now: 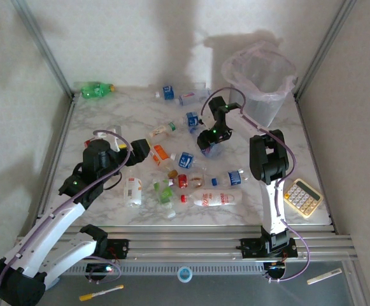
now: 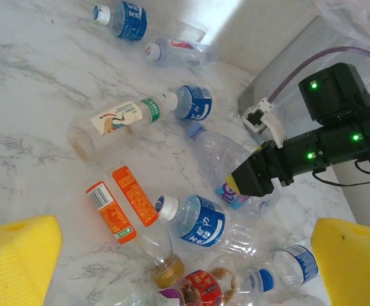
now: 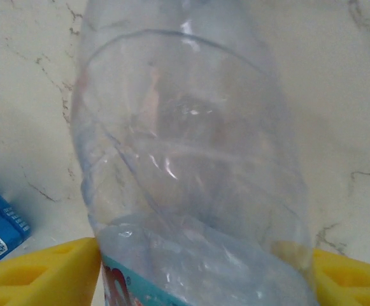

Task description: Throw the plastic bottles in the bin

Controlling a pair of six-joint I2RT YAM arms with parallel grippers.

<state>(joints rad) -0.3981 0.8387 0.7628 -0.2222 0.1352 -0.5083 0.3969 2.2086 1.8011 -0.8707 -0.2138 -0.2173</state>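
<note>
At the far left, in the back corner of the table [image 1: 95, 118], I see the green bottle [image 1: 95, 90] lying on its side, well apart from both arms. The left gripper [image 1: 140, 150] hangs over the left half of the marble. Its yellow fingers [image 2: 19, 261] are spread wide with nothing between them. Just to its right lies the loose scatter of plastic bottles [image 1: 213, 199], the orange-label bottle [image 2: 124, 204] nearest and a blue-label bottle [image 2: 200, 222] beside it.

Right of centre, the right gripper [image 1: 210, 144] sits low among them, straddling a clear bottle [image 3: 191, 159] that lies on the table. In my wrist view that bottle runs lengthwise between the yellow pads [image 3: 44, 274], one at each flank. I cannot tell whether they press on it or merely stand beside it.

The bin [image 1: 264, 105] stands behind and to the right of that gripper, near the back right corner, close by but apart. A calculator [image 1: 302, 196] rests at the right edge.
</note>
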